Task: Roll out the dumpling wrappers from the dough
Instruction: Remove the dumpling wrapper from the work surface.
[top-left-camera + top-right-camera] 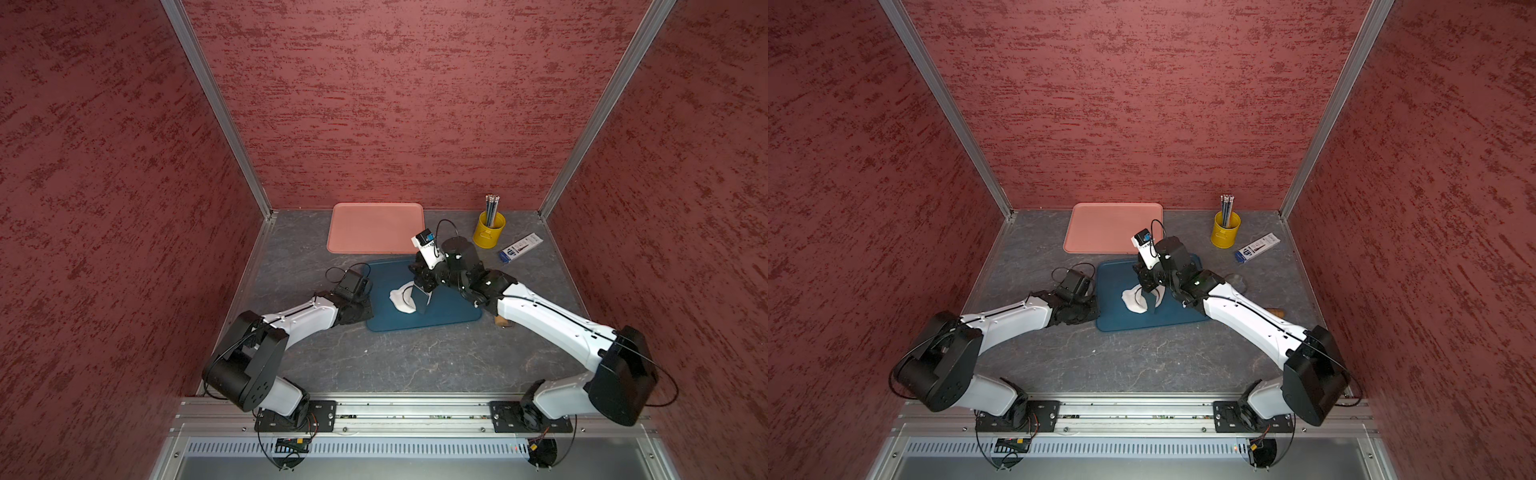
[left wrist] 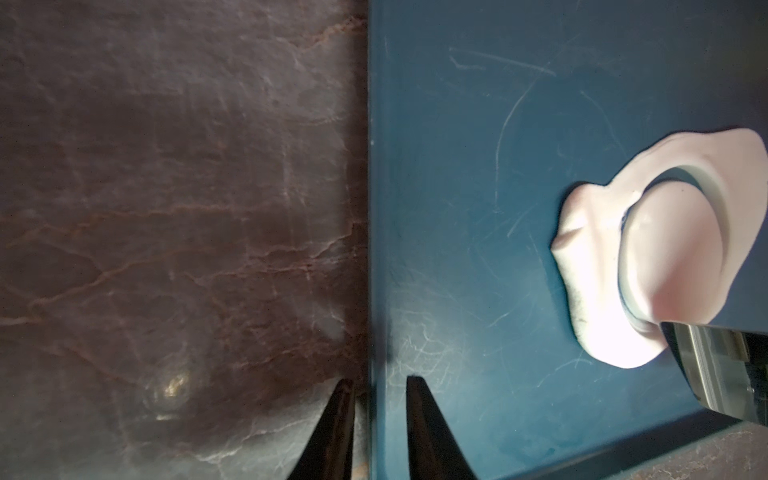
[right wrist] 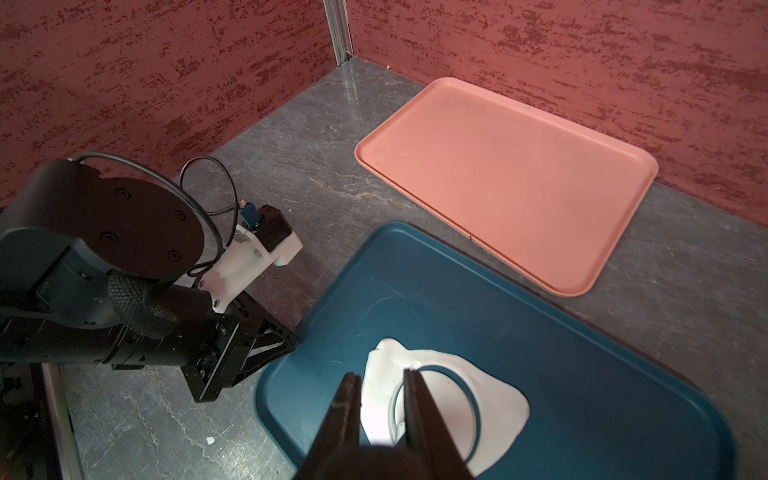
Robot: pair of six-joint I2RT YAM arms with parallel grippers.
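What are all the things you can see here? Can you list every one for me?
back tray: one, pink, by the back wall
middle tray: one, blue, mid-table
dough: one, white, on the middle tray
dumpling wrapper: one, white, round, cut inside the dough
shiny metal tool: one, silver, held above the dough
cup: one, yellow, back right
pencils: a bunch, grey, in the cup
box: one, blue and white, beside the cup
brown thing: one, mostly hidden under the right arm
table: one, grey
left gripper: black, straddling the middle tray's rim
right gripper: black, holding the tool
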